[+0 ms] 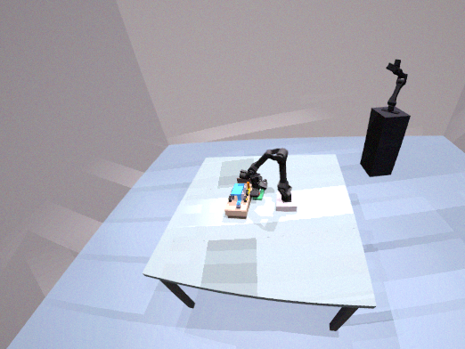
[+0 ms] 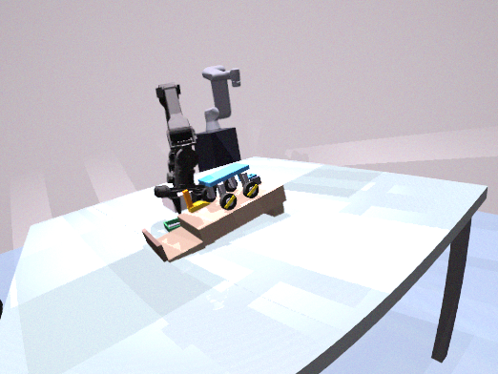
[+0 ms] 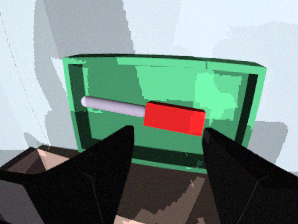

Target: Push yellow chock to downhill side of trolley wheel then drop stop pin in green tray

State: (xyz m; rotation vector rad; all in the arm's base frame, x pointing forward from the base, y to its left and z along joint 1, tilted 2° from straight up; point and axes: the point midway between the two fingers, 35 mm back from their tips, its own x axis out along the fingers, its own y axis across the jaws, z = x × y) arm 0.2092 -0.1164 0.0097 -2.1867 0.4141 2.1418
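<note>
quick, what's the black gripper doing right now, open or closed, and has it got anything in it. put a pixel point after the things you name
Black two-fingered gripper (image 3: 168,133): open, holding nothing; the red-headed metal pin (image 3: 174,118) lies in the green rectangular tray (image 3: 165,62).

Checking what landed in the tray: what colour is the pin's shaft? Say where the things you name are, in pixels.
Pale grey-lilac shaft (image 3: 115,106), clearest in the wrist view.

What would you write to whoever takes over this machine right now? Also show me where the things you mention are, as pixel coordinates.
Gripper (image 2: 177,208) (image 3: 168,133): open, fingers apart, holding nothing, just above the green tray (image 2: 167,227) (image 3: 165,61).
Stop pin (image 3: 175,118): lying in the tray.
Blue-topped trolley (image 1: 238,191) (image 2: 224,175): on the ramp (image 1: 236,213) (image 2: 224,226).
Chock (image 2: 197,206): on the ramp by a downhill wheel; contact unclear.
Done: pin pulled and dropped in the tray.
Left: probably just move the gripper away.
</note>
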